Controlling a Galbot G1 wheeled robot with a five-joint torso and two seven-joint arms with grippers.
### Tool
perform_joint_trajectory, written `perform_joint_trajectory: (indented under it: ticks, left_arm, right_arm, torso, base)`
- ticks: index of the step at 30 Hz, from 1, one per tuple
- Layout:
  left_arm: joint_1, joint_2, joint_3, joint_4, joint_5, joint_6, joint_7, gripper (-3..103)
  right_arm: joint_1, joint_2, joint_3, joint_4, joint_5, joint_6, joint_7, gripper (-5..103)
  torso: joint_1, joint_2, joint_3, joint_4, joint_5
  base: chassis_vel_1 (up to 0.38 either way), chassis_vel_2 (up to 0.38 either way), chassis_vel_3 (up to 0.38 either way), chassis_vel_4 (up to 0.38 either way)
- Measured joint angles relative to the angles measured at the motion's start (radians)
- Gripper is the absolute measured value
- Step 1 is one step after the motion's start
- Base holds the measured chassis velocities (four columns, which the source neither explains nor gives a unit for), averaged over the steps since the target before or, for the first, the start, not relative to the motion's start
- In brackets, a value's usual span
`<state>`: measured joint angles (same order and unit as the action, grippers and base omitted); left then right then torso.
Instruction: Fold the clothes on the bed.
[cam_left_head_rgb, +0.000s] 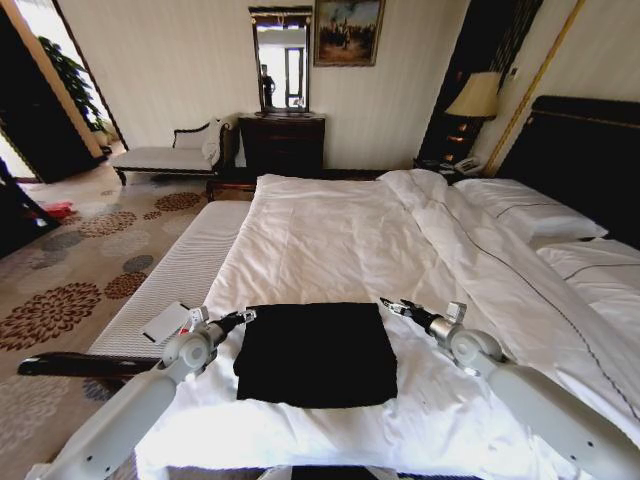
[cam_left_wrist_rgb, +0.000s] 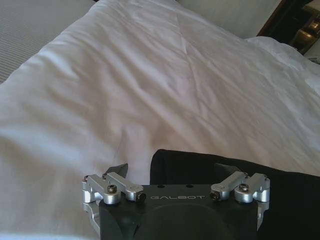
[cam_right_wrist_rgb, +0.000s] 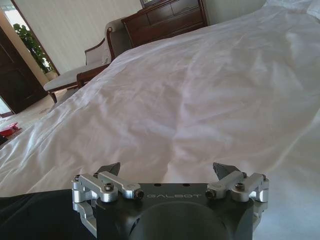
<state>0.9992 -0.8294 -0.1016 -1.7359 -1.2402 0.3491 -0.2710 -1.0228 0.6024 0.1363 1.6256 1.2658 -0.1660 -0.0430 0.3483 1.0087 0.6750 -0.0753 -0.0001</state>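
1. Both arms were pale grey-white tubes, each ending in a rounded silver wrist joint.
2. The left tool (cam_left_wrist_rgb: 172, 170) had a matte black body with "GALBOT" printed in grey on its face.
3. Silver metal linkages with dark screws sat at either side, carrying short black fingertips (cam_left_wrist_rgb: 119, 169).
4. The right tool (cam_right_wrist_rgb: 167, 170) was built the same: black housing, the same lettering, silver bracketed links and black pointed tips.

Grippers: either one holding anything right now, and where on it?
Nothing held. Left gripper and right gripper are both open, at the far corners of the folded black T-shirt on the bed.
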Motion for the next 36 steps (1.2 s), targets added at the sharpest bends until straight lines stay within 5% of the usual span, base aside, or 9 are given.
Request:
perform_joint_trajectory:
  ticks: [5,25,27,32,36]
  left_arm:
    - [0.001,-0.004,0.009,0.008,0.020,-0.008,0.026,98]
    - [-0.013,-0.038,0.067,0.028,0.036,-0.061,0.063,30]
    - [-0.014,-0.035,0.067,0.023,0.034,-0.061,0.063,14]
    - [-0.011,-0.029,0.057,0.019,0.029,-0.061,0.063,2]
    - [-0.004,-0.029,0.047,0.018,0.027,-0.061,0.063,2]
  right_arm:
    - [-0.005,-0.002,0.000,0.004,-0.006,0.000,0.008,100]
    - [0.044,-0.010,-0.041,-0.115,0.103,-0.040,-0.057,100]
    - [0.065,0.005,-0.056,-0.136,0.107,-0.050,-0.068,100]
    - [0.079,0.029,-0.069,-0.153,0.104,-0.055,-0.071,100]
    - [0.077,0.032,-0.069,-0.147,0.099,-0.056,-0.074,100]
  torso:
    - [0.000,0.000,0.000,0.0002,0.0004]
    - [0.000,0.000,0.000,0.0001,0.0001]
    - [0.000,0.000,0.000,0.0002,0.0001]
    - [0.000,0.000,0.000,0.0002,0.0003]
    - [0.000,0.000,0.000,0.0000,0.0000]
  base:
    - [0.000,0.000,0.000,0.000]
    - [0.000,0.000,0.000,0.000]
    - [0.000,0.000,0.000,0.000]
    - [0.000,0.000,0.000,0.000]
    - [0.000,0.000,0.000,0.000]
